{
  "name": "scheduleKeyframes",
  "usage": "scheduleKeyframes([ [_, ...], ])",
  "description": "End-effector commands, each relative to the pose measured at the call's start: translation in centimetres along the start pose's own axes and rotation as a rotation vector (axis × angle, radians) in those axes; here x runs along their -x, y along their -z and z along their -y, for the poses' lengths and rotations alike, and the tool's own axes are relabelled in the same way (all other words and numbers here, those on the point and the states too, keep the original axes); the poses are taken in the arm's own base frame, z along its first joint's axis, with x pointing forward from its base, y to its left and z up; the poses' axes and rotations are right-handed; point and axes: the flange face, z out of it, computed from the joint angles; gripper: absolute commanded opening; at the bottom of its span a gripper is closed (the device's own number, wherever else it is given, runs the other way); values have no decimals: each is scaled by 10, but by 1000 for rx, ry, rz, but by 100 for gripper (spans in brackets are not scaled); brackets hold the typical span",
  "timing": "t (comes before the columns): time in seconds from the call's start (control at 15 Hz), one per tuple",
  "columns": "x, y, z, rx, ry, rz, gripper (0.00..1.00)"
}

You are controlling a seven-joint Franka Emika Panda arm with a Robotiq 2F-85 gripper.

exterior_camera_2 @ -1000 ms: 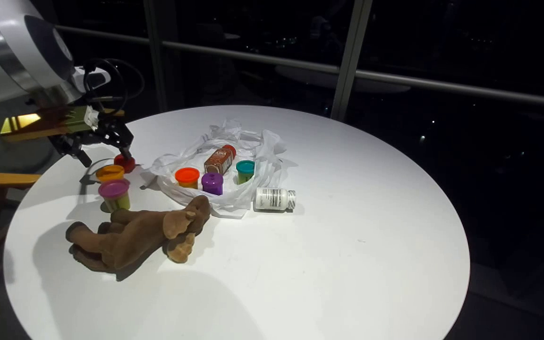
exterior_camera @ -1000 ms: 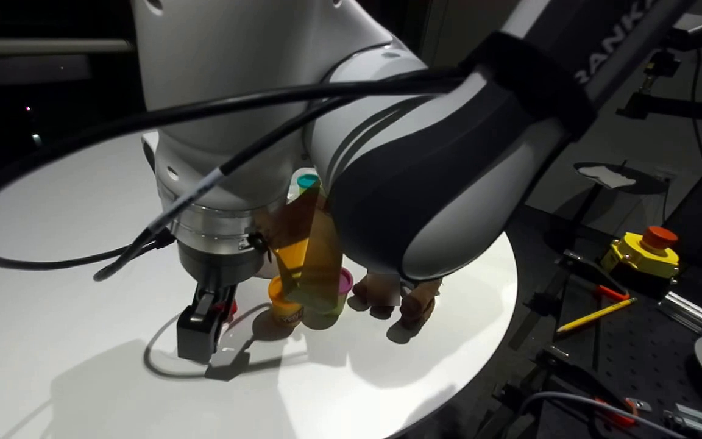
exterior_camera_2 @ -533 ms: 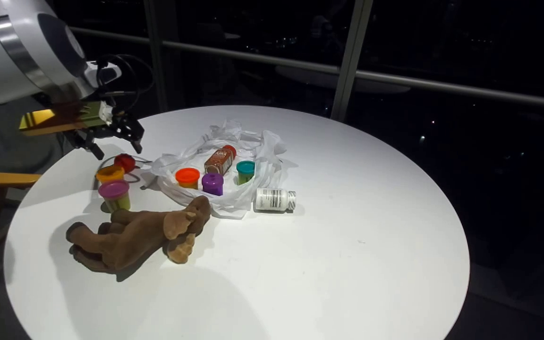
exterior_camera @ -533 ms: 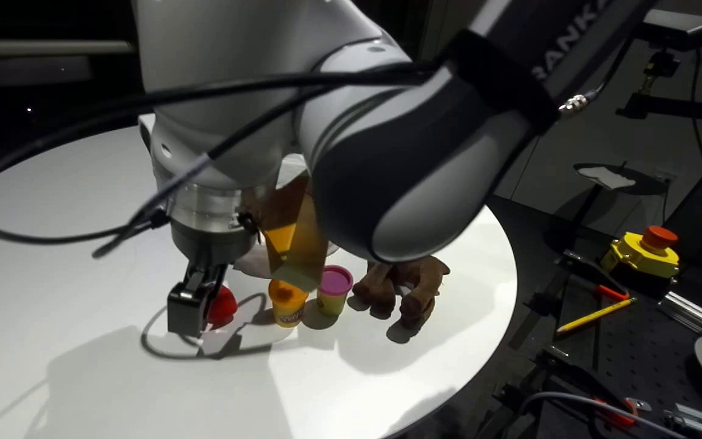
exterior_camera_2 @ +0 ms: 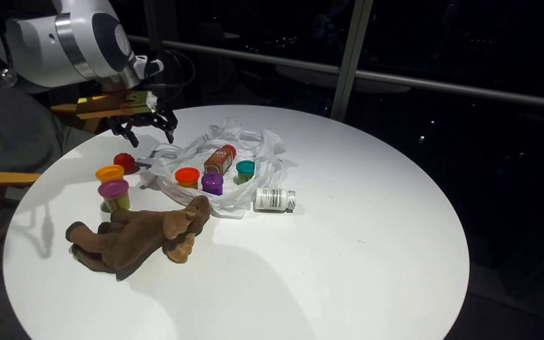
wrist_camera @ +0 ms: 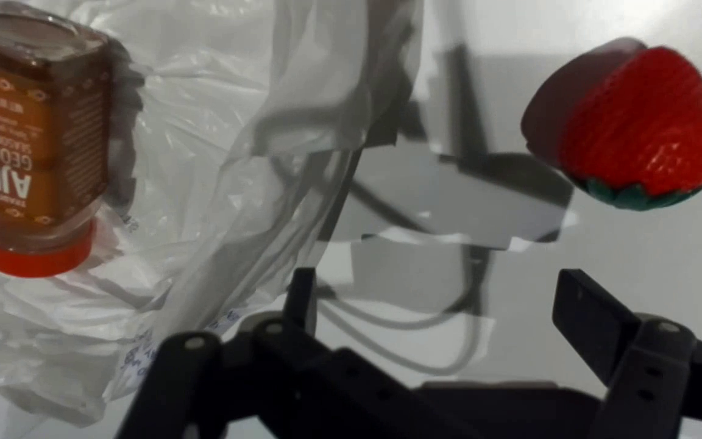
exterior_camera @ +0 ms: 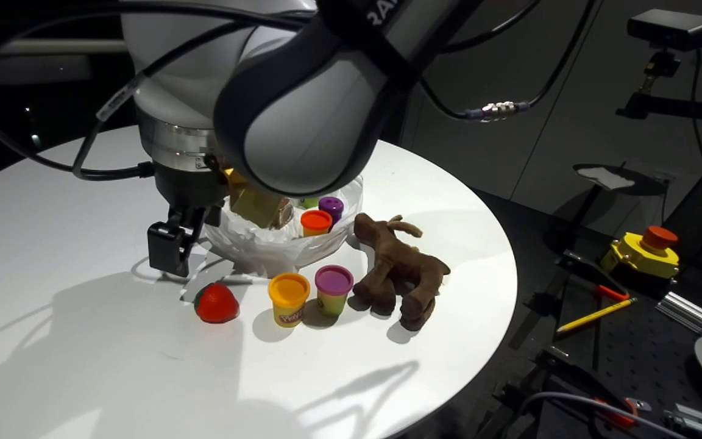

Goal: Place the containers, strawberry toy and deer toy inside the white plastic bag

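Gripper [wrist_camera: 435,292] under my remote control hangs spread wide above the round white worktop [exterior_camera_2: 371,255], near the rim of the white plastic bag [exterior_camera_2: 272,144] and apart from the strawberry toy [wrist_camera: 649,128], whose green leaf end faces the gripper in my wrist view. In an exterior view I see the strawberry toy resting toward the worktop's left edge, with a yellow-orange tub [exterior_camera_2: 110,174], a pink-lidded tub [exterior_camera_2: 115,194] and the brown deer toy [exterior_camera_2: 135,238] lined up from it toward the near edge. Both tubs stand upright; the deer toy lies on its side, head close to the bag. Inside the bag, toward the far edge, I count a red-capped Ajika bottle [wrist_camera: 77,140] lying down, an orange-red-lidded tub [exterior_camera_2: 187,175], a purple tub [exterior_camera_2: 212,184] and a teal-lidded tub [exterior_camera_2: 244,171]. A white bottle [exterior_camera_2: 274,199] lies just outside, on the bag's side toward the right edge.
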Motion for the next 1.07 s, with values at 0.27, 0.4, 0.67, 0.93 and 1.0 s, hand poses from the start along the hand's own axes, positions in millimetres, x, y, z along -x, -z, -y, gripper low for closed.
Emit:
scheduleKeyframes([
  [0.27, 2, -3, 0, -5, 3, 17, 100],
  [0.4, 2, -3, 0, -5, 3, 18, 100],
  [0.67, 2, -3, 0, -5, 3, 18, 100],
  [0.93, -2, 11, 15, -23, 35, 35, 100],
  [1.0, -3, 16, 19, -14, 34, 59, 100],
])
